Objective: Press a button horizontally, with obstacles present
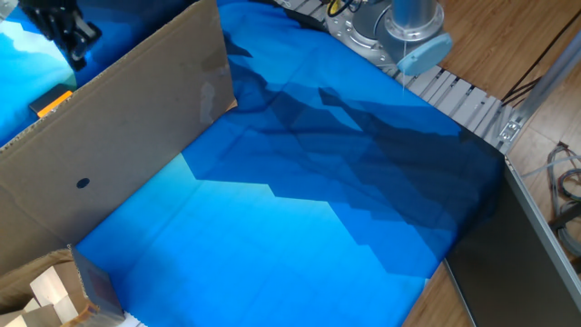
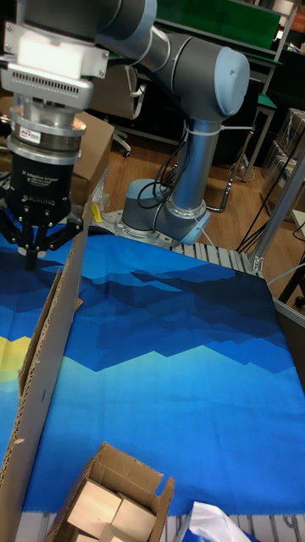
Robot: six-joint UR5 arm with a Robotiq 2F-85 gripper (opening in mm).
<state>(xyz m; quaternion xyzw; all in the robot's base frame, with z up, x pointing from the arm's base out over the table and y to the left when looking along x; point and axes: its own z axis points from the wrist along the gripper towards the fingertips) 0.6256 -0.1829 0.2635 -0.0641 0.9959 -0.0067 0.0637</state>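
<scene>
Cardboard (image 1: 118, 127) screens the button (image 1: 53, 101), so my pincer (image 1: 65, 41), shut, should drop toward six o'clock behind it, then push level.

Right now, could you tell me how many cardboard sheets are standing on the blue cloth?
1: the cardboard sheet stands along the cloth's left side, between the button and the open area. Others may be hidden behind it.

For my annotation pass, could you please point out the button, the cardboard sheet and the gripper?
button (image 1: 52, 102): fixed view, orange top face.
cardboard sheet (image 1: 127, 127): fixed view, middle of brown face.
gripper (image 2: 32, 247): tall fixed view, between fingers' tips.
</scene>
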